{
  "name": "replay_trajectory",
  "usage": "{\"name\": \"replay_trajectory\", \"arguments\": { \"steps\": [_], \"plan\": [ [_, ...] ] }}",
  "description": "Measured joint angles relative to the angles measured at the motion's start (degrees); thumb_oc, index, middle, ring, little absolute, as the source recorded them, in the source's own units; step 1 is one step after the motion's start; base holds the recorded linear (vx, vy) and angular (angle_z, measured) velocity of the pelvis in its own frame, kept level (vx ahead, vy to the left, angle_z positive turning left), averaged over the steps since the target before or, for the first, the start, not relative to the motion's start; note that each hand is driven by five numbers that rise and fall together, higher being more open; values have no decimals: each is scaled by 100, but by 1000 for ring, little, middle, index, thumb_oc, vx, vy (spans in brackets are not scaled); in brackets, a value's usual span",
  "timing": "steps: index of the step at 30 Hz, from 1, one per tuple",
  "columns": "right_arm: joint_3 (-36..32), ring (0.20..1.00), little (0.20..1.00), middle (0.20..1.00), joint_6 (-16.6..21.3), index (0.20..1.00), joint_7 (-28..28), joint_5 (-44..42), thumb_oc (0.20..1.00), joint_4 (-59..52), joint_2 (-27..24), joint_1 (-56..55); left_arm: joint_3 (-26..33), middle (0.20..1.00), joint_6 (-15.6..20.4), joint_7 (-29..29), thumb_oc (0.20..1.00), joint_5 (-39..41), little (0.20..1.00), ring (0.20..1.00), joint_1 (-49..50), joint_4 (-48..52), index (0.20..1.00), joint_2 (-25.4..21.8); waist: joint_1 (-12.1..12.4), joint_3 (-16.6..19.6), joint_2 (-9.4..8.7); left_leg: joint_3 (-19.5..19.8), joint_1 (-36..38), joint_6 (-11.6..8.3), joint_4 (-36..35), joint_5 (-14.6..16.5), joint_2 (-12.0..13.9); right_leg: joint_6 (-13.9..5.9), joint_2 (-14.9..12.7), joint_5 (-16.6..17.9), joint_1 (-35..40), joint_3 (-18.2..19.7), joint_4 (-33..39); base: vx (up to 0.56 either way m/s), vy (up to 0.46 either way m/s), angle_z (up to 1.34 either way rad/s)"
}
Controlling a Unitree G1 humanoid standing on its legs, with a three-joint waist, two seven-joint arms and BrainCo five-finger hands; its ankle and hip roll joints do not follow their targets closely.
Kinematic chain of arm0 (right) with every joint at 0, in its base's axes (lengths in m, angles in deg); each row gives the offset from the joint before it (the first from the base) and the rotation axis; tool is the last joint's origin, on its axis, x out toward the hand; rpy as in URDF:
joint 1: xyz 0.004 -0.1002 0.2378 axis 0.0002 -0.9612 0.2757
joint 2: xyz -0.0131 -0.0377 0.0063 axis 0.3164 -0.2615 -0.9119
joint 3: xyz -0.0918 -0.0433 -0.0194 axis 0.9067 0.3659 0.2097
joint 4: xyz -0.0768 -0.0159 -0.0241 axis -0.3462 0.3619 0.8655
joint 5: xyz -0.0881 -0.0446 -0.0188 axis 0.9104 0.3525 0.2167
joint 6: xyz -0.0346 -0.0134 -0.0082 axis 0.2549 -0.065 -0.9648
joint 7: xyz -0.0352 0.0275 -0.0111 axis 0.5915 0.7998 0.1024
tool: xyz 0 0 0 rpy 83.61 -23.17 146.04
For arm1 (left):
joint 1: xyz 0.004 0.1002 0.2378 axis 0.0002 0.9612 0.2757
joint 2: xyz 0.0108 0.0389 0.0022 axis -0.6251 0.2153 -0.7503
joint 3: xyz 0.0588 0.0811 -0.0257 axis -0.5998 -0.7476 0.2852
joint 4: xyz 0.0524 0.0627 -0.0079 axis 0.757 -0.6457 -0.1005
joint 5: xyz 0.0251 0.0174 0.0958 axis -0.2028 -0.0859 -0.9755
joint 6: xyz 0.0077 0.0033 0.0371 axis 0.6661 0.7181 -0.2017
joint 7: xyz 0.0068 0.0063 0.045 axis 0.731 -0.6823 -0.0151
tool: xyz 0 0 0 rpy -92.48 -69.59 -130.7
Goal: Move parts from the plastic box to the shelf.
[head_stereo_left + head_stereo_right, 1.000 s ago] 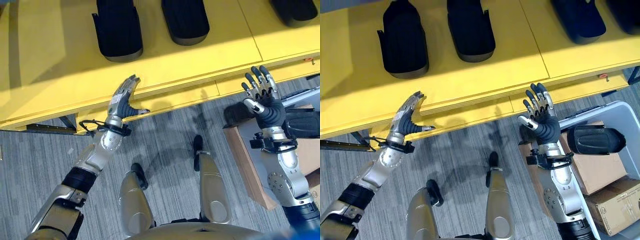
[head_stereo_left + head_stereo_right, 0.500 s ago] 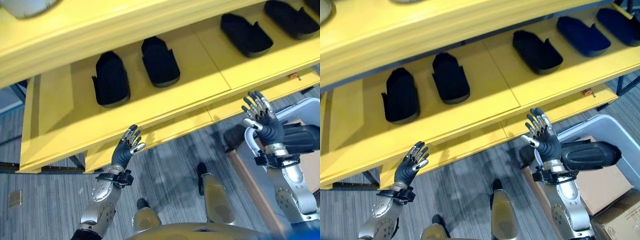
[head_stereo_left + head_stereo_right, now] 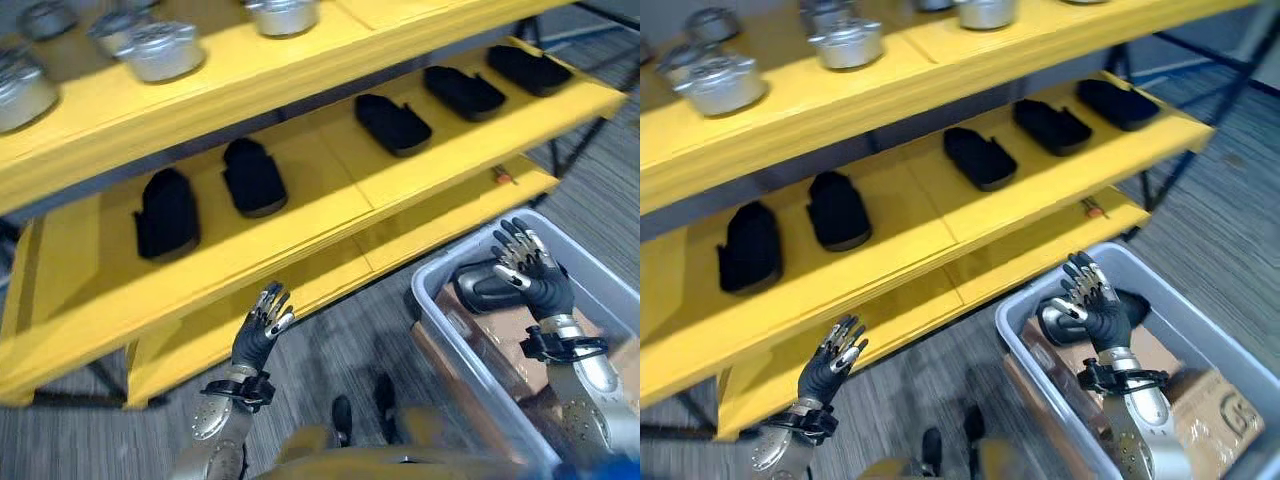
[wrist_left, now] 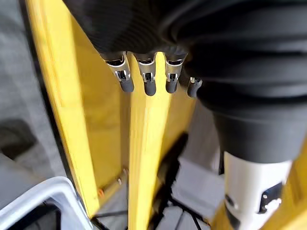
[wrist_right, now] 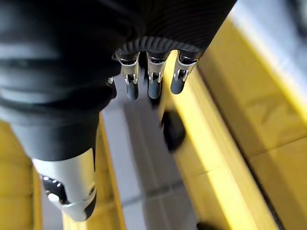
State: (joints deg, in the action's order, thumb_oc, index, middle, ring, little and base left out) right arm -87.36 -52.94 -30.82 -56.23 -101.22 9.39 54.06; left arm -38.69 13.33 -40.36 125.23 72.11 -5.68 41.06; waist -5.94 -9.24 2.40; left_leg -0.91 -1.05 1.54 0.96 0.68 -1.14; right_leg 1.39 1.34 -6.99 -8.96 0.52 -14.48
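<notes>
We see a yellow shelf [image 3: 940, 225], black parts [image 3: 837, 210], silver cans [image 3: 718, 80], a grey box [image 3: 1230, 345] and striped grey floor [image 3: 1230, 170].

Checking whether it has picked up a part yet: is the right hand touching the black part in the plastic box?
Cannot tell. In the left eye view the right hand, fingers spread, overlaps the black part in the plastic box; no gap or contact shows plainly.

Shelf [image 3: 970, 215] ahead, boards stacked one above another. Round metal parts [image 3: 720, 80] on upper board. Dark parts [image 3: 980, 158] in row on board below. Plastic box [image 3: 1025, 310] on brown stand, right of shelf front. Cardboard boxes [image 3: 1215, 405] and one dark part [image 3: 480, 288] inside plastic box.
</notes>
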Motion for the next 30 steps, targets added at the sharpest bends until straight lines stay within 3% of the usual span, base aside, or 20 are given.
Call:
{"name": "replay_trajectory", "arguments": {
  "steps": [4, 6, 9, 10, 11, 12, 13, 14, 15, 16, 17, 18, 20, 22, 26, 29, 30],
  "plan": [
    [-7, 1000, 1000, 1000, -63, 1000, 11, -5, 1000, -27, -116, -89, 40, 1000, -11, -4, 1000, 0, 1000, 1000, 119, 52, 1000, -71, -72, 92, 62, -68, 52, -13, -94, -116, 43, -6, 60, 133, 33, 94, 192, 42, 111, -19],
    [20, 1000, 1000, 1000, -105, 1000, 42, -14, 1000, -52, -98, -146, 58, 1000, -25, 6, 1000, -4, 1000, 1000, 164, 53, 1000, -158, -64, 134, 82, -293, 106, 31, -85, -131, -5, -196, 99, 287, 58, 408, 326, -2, 159, -57],
    [71, 1000, 1000, 1000, -118, 1000, 56, -15, 1000, -94, -120, -82, 74, 1000, -32, 10, 1000, -13, 1000, 1000, -74, 52, 1000, -264, -152, 115, 35, -775, 208, 151, -286, -128, -69, -244, 54, 411, -47, 753, 445, -90, 126, -84],
    [122, 1000, 1000, 1000, -118, 1000, 47, -14, 1000, -97, -109, -64, 62, 1000, -29, 30, 1000, -24, 1000, 1000, -160, 53, 1000, -334, -227, 62, -40, -945, 196, 179, -266, -147, -139, -402, 88, 566, -104, 906, 471, -164, 90, -117],
    [442, 1000, 1000, 1000, -155, 1000, 24, -15, 1000, -51, -113, 292, 101, 1000, 0, 174, 1000, -120, 1000, 1000, -161, 49, 1000, -467, -163, -37, -59, -1313, 163, 195, -208, -143, -33, -901, 223, 1023, -177, 1139, 730, -51, 28, -318],
    [1134, 1000, 1000, 1000, -160, 1000, 18, -13, 1000, 104, -18, 1130, 244, 1000, 2, 260, 1000, -143, 1000, 1000, -182, 3, 1000, -797, 347, -214, -142, -2151, -15, 236, 27, 32, 355, -1227, 7, 1384, -444, -180, 882, 40, -12, -342],
    [1197, 1000, 1000, 1000, -166, 1000, 6, -13, 1000, -11, 14, 1218, 356, 1000, -31, 347, 1000, -173, 1000, 1000, -366, -96, 1000, -754, 323, -270, -147, -2359, -26, 318, 57, 97, 299, -832, -792, 931, -363, -1731, 380, 87, -34, -280],
    [1200, 1000, 1000, 1000, -169, 1000, -16, -15, 1000, -41, 4, 1205, 445, 1000, -13, 385, 1000, -173, 1000, 1000, -382, -69, 1000, -573, 298, -267, -97, -2367, 84, 358, -7, 129, 223, -714, -1374, 685, -102, -2795, 245, 75, -106, -99],
    [1168, 1000, 1000, 1000, -170, 1000, -16, -14, 1000, -41, 11, 1208, 450, 1000, 11, 391, 1000, -174, 1000, 1000, -334, -42, 1000, -499, 363, -271, -54, -2566, 252, 265, -130, 180, 207, -749, -1742, 709, 184, -3060, 358, 88, -149, -84],
    [1193, 1000, 1000, 1000, -188, 1000, -18, -13, 1000, -41, 5, 1239, 518, 1000, 10, 391, 1000, -173, 1000, 1000, -284, -21, 1000, -470, 402, -250, -39, -2743, 296, 48, -202, 145, 211, -835, -1870, 746, 230, -2944, 492, 107, -208, -125],
    [1239, 1000, 1000, 1000, -229, 1000, -15, -13, 1000, -43, -29, 1360, 612, 1000, -1, 396, 1000, -173, 1000, 1000, -114, -34, 1000, -475, 488, -238, -61, -3001, 303, -1, -216, 121, 215, -1088, -2001, 797, 133, -2813, 622, 126, -210, -102],
    [1178, 1000, 1000, 1000, -246, 1000, -23, -13, 1000, -29, -211, 1297, 623, 1000, -41, 402, 1000, -174, 1000, 1000, -108, -67, 1000, -387, 463, -228, -34, -3082, 290, -86, -206, 90, 266, -1131, -1926, 1092, 118, -2747, 706, 191, -244, -68],
    [935, 1000, 1000, 1000, -288, 1000, -23, -14, 1000, -49, -395, 861, 604, 1000, -68, 381, 1000, -185, 1000, 1000, -71, -67, 1000, -205, 368, -97, 123, -2631, 300, -260, -177, 8, 558, -837, -1386, 965, 267, -2515, 945, 248, -320, -25],
    [657, 1000, 1000, 1000, -288, 1000, -9, -15, 1000, -59, -495, 370, 326, 1000, -96, 366, 1000, -188, 1000, 1000, -103, -72, 1000, -127, 235, 35, 234, -2500, 283, -326, -43, -43, 841, -562, -1085, 787, 360, -2557, 915, 177, -312, -3],
    [209, 1000, 1000, 1000, -283, 1000, -78, -21, 1000, -36, -447, 169, -50, 1000, -128, 345, 1000, -203, 1000, 1000, -455, -237, 1000, -122, 144, 28, 261, -2185, -92, -460, 566, -220, 1098, -235, -944, 508, 300, -2681, 738, 58, -207, 14],
    [209, 1000, 1000, 1000, -275, 1000, -79, -76, 1000, -53, -445, 223, -46, 1000, -126, 337, 1000, -209, 1000, 1000, -467, -217, 1000, -151, 240, -112, 17, -1762, -633, -906, 1551, -726, 1235, -52, -1000, 368, 284, -2632, 788, -10, -108, -6],
    [203, 1000, 1000, 1000, -271, 1000, -82, -124, 1000, -53, -448, 226, -54, 1000, -126, 344, 1000, -210, 1000, 1000, -467, -208, 1000, -153, 273, -184, -45, -1349, -888, -941, 1937, -743, 1212, 51, -979, 390, 290, -2626, 807, 101, 94, -12]
  ]
}}
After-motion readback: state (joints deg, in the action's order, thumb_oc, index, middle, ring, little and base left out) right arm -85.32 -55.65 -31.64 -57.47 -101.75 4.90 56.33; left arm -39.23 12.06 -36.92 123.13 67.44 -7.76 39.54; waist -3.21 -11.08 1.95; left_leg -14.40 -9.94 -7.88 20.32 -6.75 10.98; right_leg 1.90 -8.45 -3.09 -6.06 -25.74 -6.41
